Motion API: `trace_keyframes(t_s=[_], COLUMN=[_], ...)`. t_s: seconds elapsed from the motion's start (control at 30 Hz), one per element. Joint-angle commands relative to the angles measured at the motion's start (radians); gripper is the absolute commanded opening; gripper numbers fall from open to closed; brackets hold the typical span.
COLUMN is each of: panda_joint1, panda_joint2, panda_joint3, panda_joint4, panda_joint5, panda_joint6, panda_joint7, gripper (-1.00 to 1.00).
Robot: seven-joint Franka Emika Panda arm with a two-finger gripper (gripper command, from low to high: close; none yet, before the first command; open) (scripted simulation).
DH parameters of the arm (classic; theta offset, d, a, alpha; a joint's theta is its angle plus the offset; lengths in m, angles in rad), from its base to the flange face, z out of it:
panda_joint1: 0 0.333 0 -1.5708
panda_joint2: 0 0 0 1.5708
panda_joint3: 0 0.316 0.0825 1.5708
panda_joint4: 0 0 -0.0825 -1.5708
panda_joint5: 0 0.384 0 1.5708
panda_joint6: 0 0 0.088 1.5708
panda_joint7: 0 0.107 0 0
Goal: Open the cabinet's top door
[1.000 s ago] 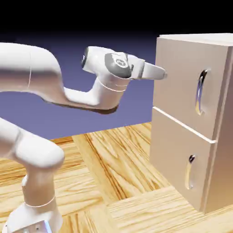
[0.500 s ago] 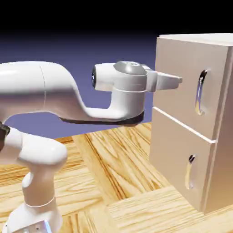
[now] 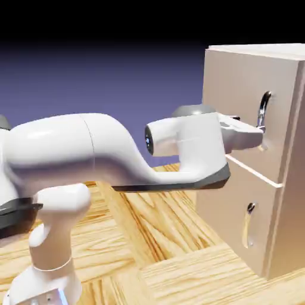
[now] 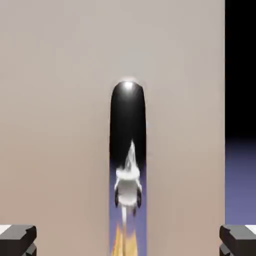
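While the two-finger end effector (image 4: 128, 241) of the white jointed robot arm (image 3: 202, 140) stands at the handle with its fingers spread wide and nothing gripped, the step in hand appears to be the final alignment before closing. The beige flat upper door (image 3: 238, 101) fills the upper right of the exterior view, on the boxy beige cabinet (image 3: 290, 155), and lies shut above the beige lower door (image 3: 229, 208). Its long curved silver metal handle (image 4: 128, 125) runs upright through the middle of the hand view, and the grey fingertips show at the lower left and lower right corners, one to each side of it. Keep the handle midway between the fingertips, so that both pads make contact together and the bar is not pushed sideways. Advance only until the pads overlap the bar; excess travel could drive the tips against the door panel. Close fully and confirm a firm grip before pulling. Then draw back along a curved path, turning the wrist with the door, since a straight pull could let the smooth metal slip.
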Motion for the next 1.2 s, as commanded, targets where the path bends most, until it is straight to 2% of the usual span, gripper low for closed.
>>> trace_keyframes(t_s=[0.0, 0.07, 0.1, 0.3, 0.73, 1.17], panda_joint1=[0.036, 0.105, 0.105, -0.076, -0.546, -0.967], panda_joint2=[0.009, 0.027, 0.027, 0.107, 0.124, 0.048], panda_joint3=[-0.020, -0.058, -0.058, 0.066, 0.482, 0.953], panda_joint4=[0.027, 0.078, 0.078, -0.050, -0.369, -0.555], panda_joint5=[-0.003, -0.008, -0.008, 0.002, 0.288, 0.640], panda_joint6=[-0.005, -0.015, -0.015, -0.096, -0.293, -0.338], panda_joint7=[0.001, 0.002, 0.002, 0.118, 0.116, 0.116], gripper=[1.00, 1.00, -1.00, -1.00, -1.00, -1.00])
